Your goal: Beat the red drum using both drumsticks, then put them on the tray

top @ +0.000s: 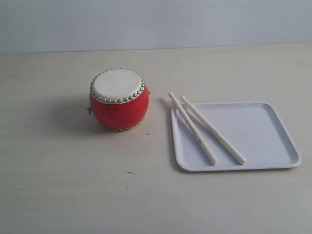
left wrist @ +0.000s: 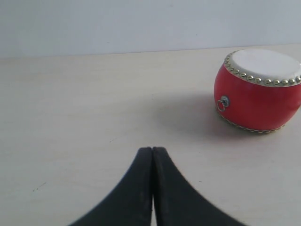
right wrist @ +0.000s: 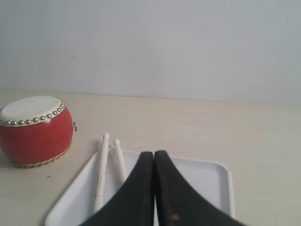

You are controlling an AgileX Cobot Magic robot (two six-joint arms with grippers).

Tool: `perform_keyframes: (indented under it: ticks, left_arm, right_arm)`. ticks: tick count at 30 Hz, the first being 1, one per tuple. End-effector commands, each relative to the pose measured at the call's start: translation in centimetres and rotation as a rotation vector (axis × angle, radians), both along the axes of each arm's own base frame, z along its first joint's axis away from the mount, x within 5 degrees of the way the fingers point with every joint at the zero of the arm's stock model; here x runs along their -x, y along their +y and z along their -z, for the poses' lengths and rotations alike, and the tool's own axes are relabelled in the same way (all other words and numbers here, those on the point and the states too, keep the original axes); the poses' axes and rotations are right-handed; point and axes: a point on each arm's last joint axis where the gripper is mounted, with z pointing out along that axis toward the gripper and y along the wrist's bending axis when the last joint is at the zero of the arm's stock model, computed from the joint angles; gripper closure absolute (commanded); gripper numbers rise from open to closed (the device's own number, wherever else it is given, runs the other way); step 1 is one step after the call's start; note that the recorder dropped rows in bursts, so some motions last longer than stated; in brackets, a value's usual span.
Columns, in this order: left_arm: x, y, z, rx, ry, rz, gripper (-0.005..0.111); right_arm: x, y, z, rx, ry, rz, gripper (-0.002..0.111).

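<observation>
The left hand (left wrist: 152, 151) has its two black jaws pressed flat together. The right hand (right wrist: 154, 154) is closed the same way, tips touching.

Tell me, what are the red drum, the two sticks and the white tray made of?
The red drum looks like glossy lacquered wood or plastic: its body shines. Its cream top looks like matte skin, its gold studs like metal. The drumsticks look like pale unpainted wood. The tray looks like smooth white plastic, with moulded rounded corners.

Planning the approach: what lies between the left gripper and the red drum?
Bare tabletop only, from left gripper to red drum, per the left wrist view.
</observation>
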Motion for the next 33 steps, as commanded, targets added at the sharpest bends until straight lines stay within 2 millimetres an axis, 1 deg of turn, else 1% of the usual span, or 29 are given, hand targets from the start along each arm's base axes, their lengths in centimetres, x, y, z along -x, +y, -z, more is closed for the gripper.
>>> perform_keyframes:
  ticks: [1, 7, 33]
  left_arm:
    - [0.0, 0.02, 0.05, -0.001, -0.006, -0.002, 0.107]
    - [0.0, 0.02, 0.05, -0.001, -0.006, -0.002, 0.107]
    - [0.0, 0.02, 0.05, -0.001, -0.006, -0.002, 0.107]
  right_arm:
    - [-0.01, -0.09, 0.02, 0.007, -0.014, 0.015, 0.108]
    - [0.05, -0.15, 0.52, 0.04, 0.036, 0.018, 0.108]
    - [0.05, -0.16, 0.54, 0.04, 0.038, 0.018, 0.108]
